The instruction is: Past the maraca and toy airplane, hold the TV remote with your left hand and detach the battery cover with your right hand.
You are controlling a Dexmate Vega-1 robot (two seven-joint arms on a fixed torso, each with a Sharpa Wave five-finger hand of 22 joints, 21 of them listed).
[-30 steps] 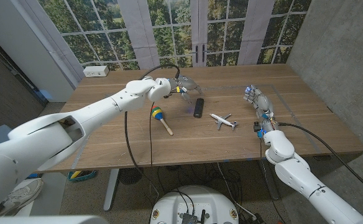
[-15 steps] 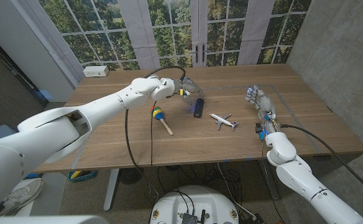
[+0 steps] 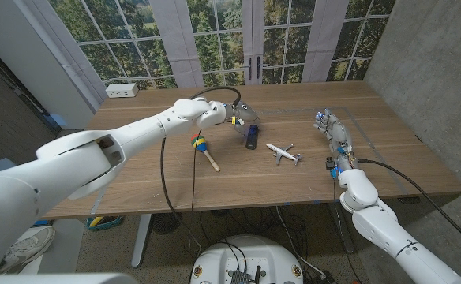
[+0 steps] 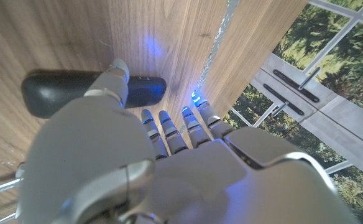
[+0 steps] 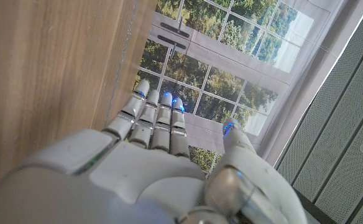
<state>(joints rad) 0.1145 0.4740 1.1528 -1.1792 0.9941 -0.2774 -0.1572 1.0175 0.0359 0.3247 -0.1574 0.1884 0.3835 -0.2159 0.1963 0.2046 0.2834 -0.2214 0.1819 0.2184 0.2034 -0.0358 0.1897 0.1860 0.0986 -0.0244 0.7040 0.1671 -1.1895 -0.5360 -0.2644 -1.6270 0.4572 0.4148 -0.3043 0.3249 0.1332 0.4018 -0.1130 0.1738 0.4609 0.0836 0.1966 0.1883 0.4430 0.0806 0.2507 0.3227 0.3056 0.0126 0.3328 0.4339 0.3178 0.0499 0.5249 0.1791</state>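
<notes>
The black TV remote [image 3: 252, 136] lies on the wooden table [image 3: 136, 173], past the maraca [image 3: 204, 149] and the white toy airplane [image 3: 282, 152]. My left hand [image 3: 241, 116] hovers at the remote's far end with its fingers spread and nothing in it. In the left wrist view the thumb [image 4: 114, 76] crosses in front of the remote [image 4: 57, 93]; I cannot tell whether it touches. My right hand [image 3: 332, 128] stands at the table's right side, well apart from the airplane, with its fingers [image 5: 158, 118] straight, close together and empty.
A white power strip [image 3: 121, 90] sits at the far left corner of the table. Windows and a door stand behind the far edge. A thin tape line [image 3: 372, 130] runs across the right part of the tabletop.
My left hand has moved right and a little nearer, from beside the remote's far end to just over it. The right hand has hardly moved.
</notes>
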